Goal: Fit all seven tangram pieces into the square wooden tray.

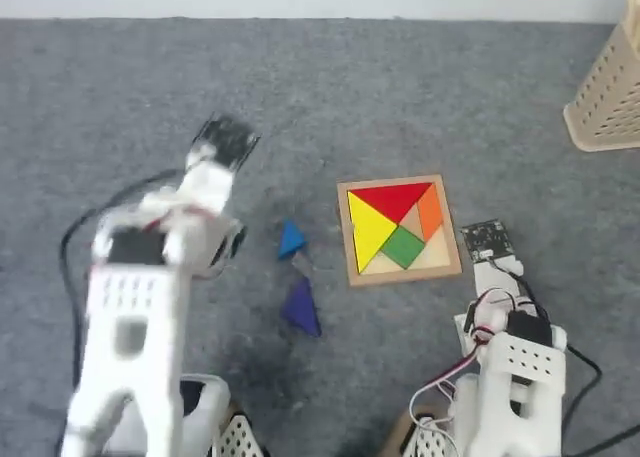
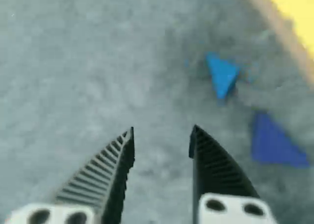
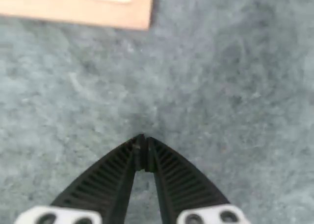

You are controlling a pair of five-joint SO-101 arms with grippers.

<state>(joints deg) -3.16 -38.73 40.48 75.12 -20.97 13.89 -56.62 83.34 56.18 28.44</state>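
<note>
The square wooden tray (image 1: 404, 275) lies on the grey carpet right of centre. It holds a red triangle (image 1: 392, 199), a yellow triangle (image 1: 368, 229), an orange piece (image 1: 430, 215) and a green square (image 1: 403, 245). Left of the tray lie a light blue triangle (image 1: 291, 239) and a dark blue triangle (image 1: 301, 307). My left gripper (image 2: 163, 130) is open above bare carpet, short of the light blue triangle (image 2: 222, 74) and the dark blue triangle (image 2: 272, 143). My right gripper (image 3: 143, 138) is shut and holds nothing, a little off a corner of the tray (image 3: 98, 11).
A beige perforated block (image 1: 610, 87) stands at the back right edge. The left arm's white body (image 1: 130, 317) rises at the front left and the right arm's base (image 1: 510, 377) at the front right, with cables beside both.
</note>
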